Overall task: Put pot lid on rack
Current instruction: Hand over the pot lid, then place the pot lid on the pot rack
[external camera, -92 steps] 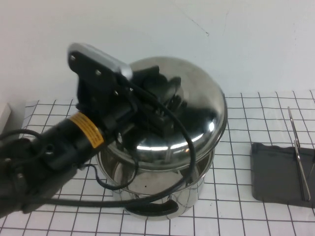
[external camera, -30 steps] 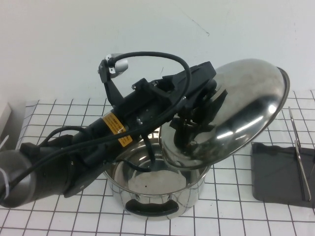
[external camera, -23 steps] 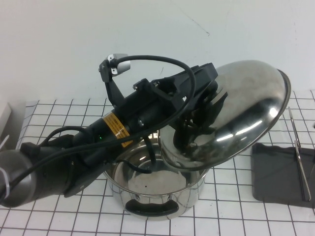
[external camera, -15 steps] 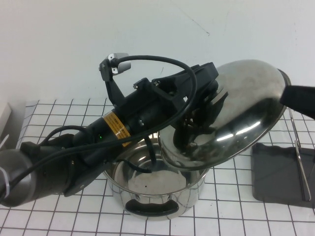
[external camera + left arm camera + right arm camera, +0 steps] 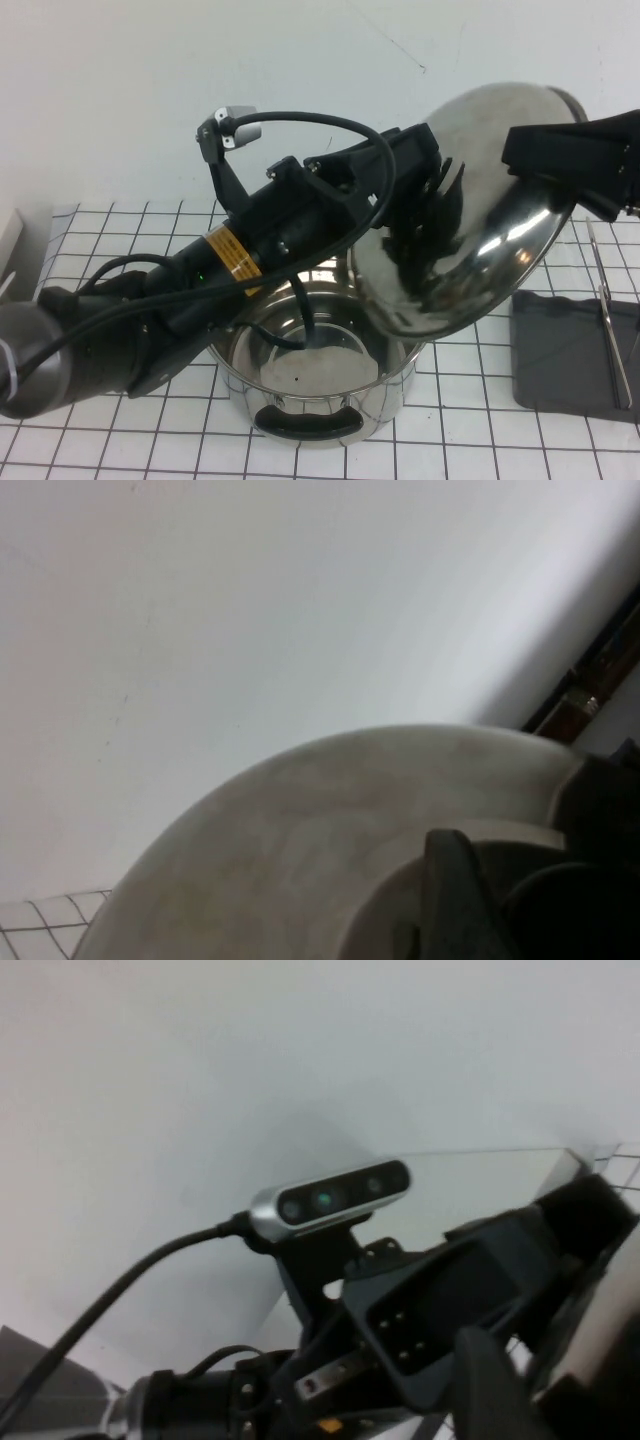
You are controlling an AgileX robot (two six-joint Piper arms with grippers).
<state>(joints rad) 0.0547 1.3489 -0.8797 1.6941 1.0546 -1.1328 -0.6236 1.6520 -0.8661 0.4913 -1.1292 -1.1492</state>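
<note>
- the bench [image 5: 480, 440], white with a black grid, is seen spread under everything, with a pale wall behind it.
- the left arm [image 5: 150, 310] is seen reaching from the near left up and to the right, a yellow label on its dark body and a black cable looped over it.
- the pot lid [image 5: 490, 230] is held in the air, tilted steeply on edge, above the right side of the pot and left of the rack; its shiny dome is turned toward the left arm, and in the left wrist view [image 5: 330, 820] it fills the lower part as a pale curved surface.
- the pot [image 5: 315, 385], deep and shiny with a black handle on its near side, is seen standing open on the bench at the near centre, below the lid.
- the rack [image 5: 570, 350] is seen at the right edge on the bench, a dark grey tray with thin upright wire at its right side; it is apart from the lid.
- the right tool [image 5: 575, 165] is seen coming in from the right at the lid's upper far rim; whether it is released or clenched cannot be told.
- the left tool [image 5: 425, 195] is pressed against the centre of the dome, where the knob is hidden behind it; it appears clenched on the pot lid.
</note>
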